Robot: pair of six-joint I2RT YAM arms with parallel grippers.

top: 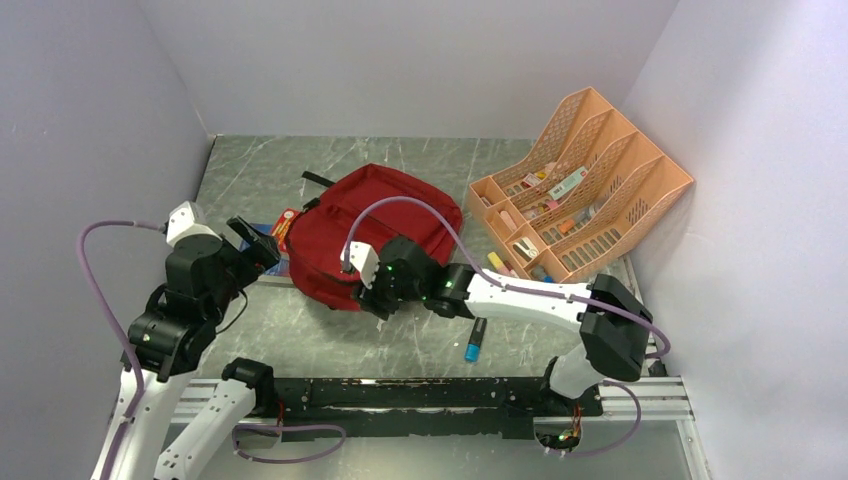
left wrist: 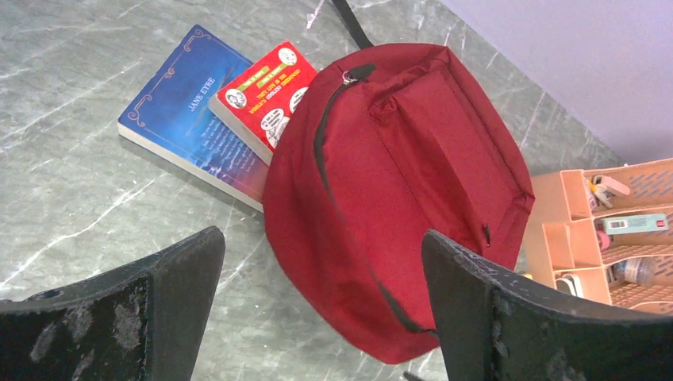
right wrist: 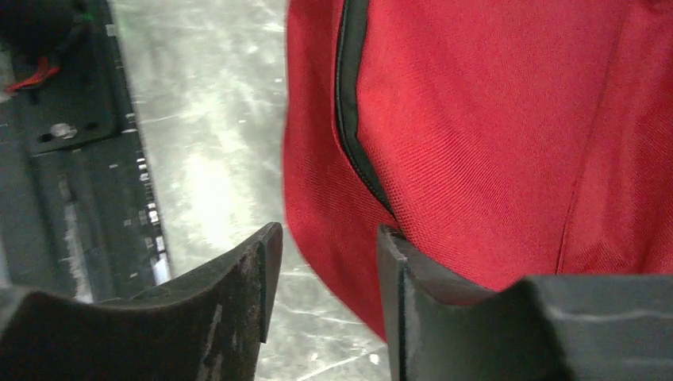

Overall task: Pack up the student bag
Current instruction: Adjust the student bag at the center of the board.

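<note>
bag: student bag (top: 375,235) lies flat on the bench, front up. Peach organiser (top: 665,190) sits just to its right; two books (left wrist: 198,135) have their corners under its left edge.
zip: main zip (left wrist: 319,151) looks shut, can't be sure. Its pull (left wrist: 357,73) is at the bag's far end.
L claw: L claw (top: 258,243) is spread fully wide and empty, hanging left of the bag above the books.
R claw: R claw (right wrist: 329,232) is abt half open w/ nothing pinched, at the bag's near edge by the zip's low end. One finger (right wrist: 405,262) overlaps the cloth; can't tell if it's touching.
handling: I judge it soft, floppy and prob light. It'll sag and bunch, and may slide on the smooth bench.
hold: I'd take the pull or a fold of cloth by the zip; a flat panel gives the claw nothing to pinch.
</note>
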